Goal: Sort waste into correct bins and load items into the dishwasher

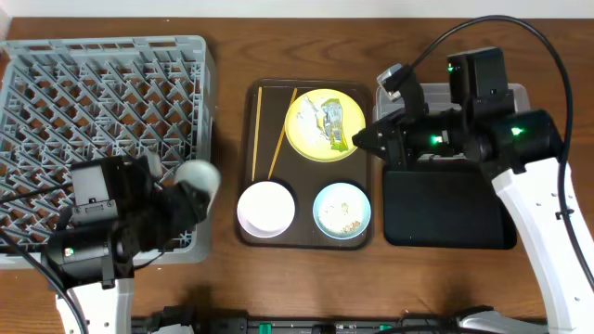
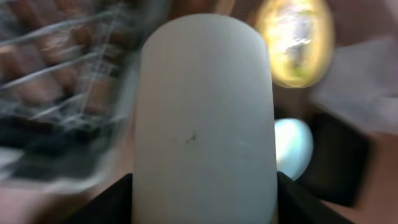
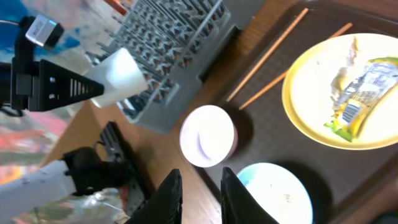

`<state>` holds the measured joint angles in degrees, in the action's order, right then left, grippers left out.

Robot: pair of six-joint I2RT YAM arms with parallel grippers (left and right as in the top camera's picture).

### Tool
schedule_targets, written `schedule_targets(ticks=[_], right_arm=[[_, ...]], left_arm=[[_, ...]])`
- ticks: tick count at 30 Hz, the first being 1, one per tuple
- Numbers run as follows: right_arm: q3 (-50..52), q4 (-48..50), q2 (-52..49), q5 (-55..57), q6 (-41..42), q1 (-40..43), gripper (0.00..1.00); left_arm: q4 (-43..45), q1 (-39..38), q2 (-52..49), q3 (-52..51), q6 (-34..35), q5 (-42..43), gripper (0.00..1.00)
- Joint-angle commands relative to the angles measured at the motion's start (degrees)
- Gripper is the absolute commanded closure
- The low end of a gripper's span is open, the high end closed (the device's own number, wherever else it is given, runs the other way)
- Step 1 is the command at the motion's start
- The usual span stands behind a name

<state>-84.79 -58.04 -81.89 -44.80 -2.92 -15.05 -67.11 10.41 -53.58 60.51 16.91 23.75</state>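
Clamps the left end effector (image 1: 188, 188) on a white cup (image 2: 205, 118), one finger against each side, a firm grasp. Holds that cup over the corner of the grey dish rack (image 1: 93, 102), lattice stretching away beyond the grip. Smears everything around the cup into blur in the left wrist view.

Over to the right now: hangs the right end effector (image 3: 201, 180) above the brown tray (image 1: 302, 181), beside the rim of the yellow plate (image 3: 311, 106), fingers parted by a narrow gap and grasping nothing. Sees the yellow-green wrapper (image 3: 367, 87) and a scrap of crumpled tissue (image 1: 325, 113) on that plate, close to the fingertips. Picks out the white bowl (image 3: 208, 135) and the light-blue bowl (image 3: 273, 193) farther ahead on the tray, beige crumbs (image 1: 348, 225) inside the blue one. Finds two chopsticks (image 3: 267, 56) lying side by side past the plate, on the tray's far side from the end effector. Has the black tray (image 1: 445, 213) behind the end effector, under the arm, with the clear tub (image 1: 518, 93) beyond it, largely hidden. Rests all of it on the wooden table (image 1: 232, 56).
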Motion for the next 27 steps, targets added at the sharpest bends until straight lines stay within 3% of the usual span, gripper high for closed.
schedule_targets(ticks=[1,5,7,24,27], right_arm=[[-0.7,-0.09,0.87,2.58,-1.92,-1.01,0.81],[-0.7,-0.09,0.87,2.62,-1.92,-1.7,0.81],[-0.7,-0.09,0.87,2.8,-1.92,-1.99,0.81],[-0.7,-0.9,0.87,2.99,-1.92,-3.78,0.81],[-0.7,-1.14,0.87,2.99,-1.92,-3.78,0.81]], left_arm=[[-3.1,0.28,0.15,0.98,-1.2,-16.17,0.54],[-7.15,0.28,0.04,0.96,-1.2,-27.91,0.54],[-8.79,0.28,-0.31,0.96,-1.16,-29.59,0.54],[-9.44,0.28,-9.66,0.04,-0.35,-21.42,0.52],[-10.21,0.28,-10.86,0.02,-0.37,-19.8,0.46]])
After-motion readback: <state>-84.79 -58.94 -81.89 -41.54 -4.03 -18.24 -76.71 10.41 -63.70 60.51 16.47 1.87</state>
